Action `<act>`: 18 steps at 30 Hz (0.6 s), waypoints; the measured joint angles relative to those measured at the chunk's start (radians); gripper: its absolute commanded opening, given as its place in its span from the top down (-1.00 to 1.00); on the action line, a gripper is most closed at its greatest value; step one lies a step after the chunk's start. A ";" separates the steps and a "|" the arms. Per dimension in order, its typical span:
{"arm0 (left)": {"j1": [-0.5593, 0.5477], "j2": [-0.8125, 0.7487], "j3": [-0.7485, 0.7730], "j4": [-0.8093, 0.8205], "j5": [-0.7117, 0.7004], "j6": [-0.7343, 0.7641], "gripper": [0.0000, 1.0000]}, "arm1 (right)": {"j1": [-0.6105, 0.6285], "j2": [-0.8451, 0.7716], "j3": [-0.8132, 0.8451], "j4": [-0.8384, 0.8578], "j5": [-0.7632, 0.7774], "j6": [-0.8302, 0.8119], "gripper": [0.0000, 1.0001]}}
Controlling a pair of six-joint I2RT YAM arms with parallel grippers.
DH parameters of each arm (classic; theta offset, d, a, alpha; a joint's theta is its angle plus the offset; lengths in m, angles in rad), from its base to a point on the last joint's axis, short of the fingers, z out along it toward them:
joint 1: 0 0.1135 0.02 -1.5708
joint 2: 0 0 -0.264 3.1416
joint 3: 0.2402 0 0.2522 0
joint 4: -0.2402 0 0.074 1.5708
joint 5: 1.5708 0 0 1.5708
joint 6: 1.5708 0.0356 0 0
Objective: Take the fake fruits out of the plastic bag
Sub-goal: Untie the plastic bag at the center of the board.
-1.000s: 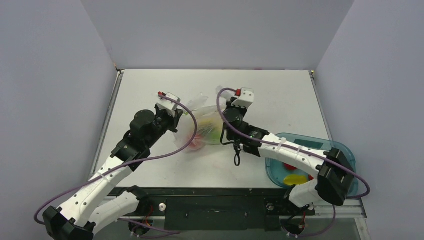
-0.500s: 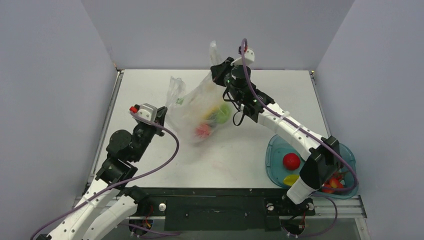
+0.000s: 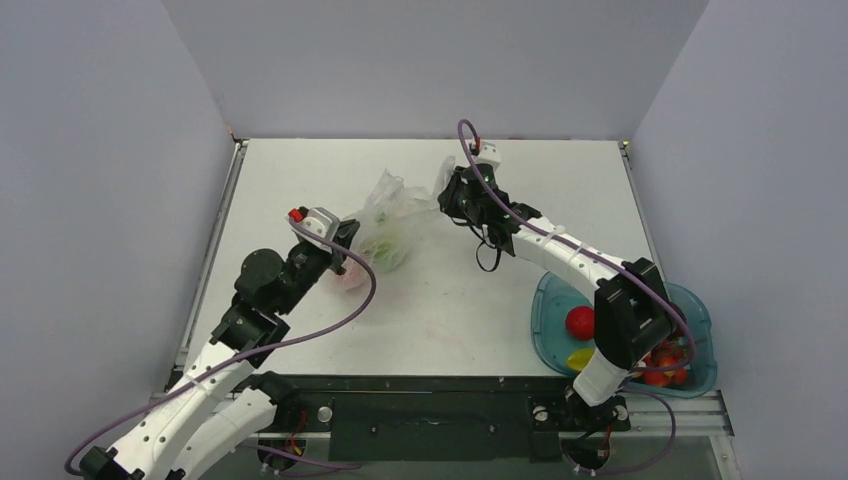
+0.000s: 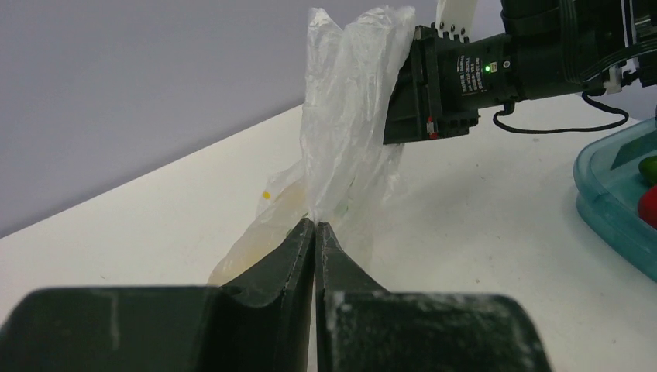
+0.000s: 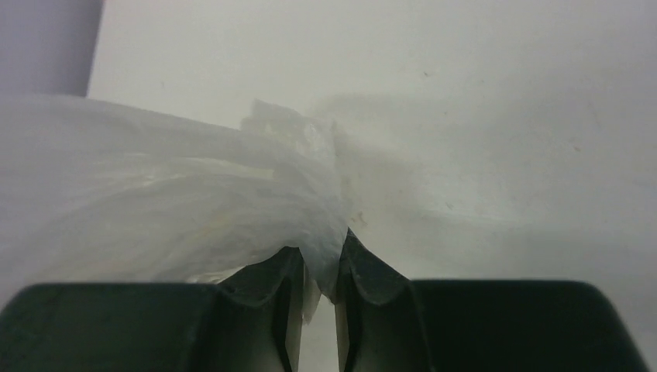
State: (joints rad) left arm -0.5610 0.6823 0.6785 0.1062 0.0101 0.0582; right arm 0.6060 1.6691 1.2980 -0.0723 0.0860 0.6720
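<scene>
Slanting near-left to far-right, plastic bag (image 3: 393,207) seems stretched.

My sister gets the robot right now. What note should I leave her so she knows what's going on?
Left gripper: shut on the bag.
Right gripper: shut on the bag's other end.
Bag: held between both grippers, over the left-middle of the table. Green and red fruits show inside it.
Done: a red ball, a yellow piece and some more red fruits lie in the teal tray on the right.
Left: get the remaining fruits out of the bag.
</scene>
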 measured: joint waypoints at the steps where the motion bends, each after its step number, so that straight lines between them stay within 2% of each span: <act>1: 0.000 0.015 -0.002 -0.006 0.013 -0.003 1.00 | -0.006 -0.005 -0.034 -0.007 -0.001 -0.006 0.71; 3: 0.000 0.021 -0.011 -0.011 0.037 -0.007 1.00 | -0.014 -0.025 -0.087 -0.021 -0.011 -0.012 0.71; 4: 0.000 0.020 -0.013 -0.013 0.045 -0.007 0.92 | -0.016 -0.042 -0.108 -0.023 -0.017 -0.017 0.71; 7: 0.000 0.016 -0.012 -0.015 0.058 0.002 0.40 | -0.018 -0.110 -0.147 -0.032 -0.026 -0.039 0.71; 8: 0.000 0.014 -0.012 -0.016 0.058 0.007 0.31 | -0.019 -0.130 -0.154 -0.032 -0.026 -0.044 0.72; 9: 0.000 0.012 -0.010 -0.021 0.058 0.011 0.15 | -0.021 -0.157 -0.164 -0.031 -0.027 -0.051 0.72; 11: -0.002 0.010 -0.005 -0.032 0.057 0.015 -0.01 | -0.023 -0.209 -0.185 -0.025 -0.035 -0.060 0.73; 14: -0.010 0.024 0.035 -0.093 0.055 -0.005 -0.03 | -0.024 -0.248 -0.200 -0.015 -0.051 -0.064 0.73; 18: -0.014 0.101 0.211 -0.252 0.091 -0.105 -0.15 | -0.024 -0.260 -0.215 -0.002 -0.084 -0.078 0.73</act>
State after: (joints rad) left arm -0.5755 0.7834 0.8890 -0.1459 0.1013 -0.0463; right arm 0.5823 1.4094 1.0832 -0.0738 0.0021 0.5938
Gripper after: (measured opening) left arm 0.530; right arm 0.136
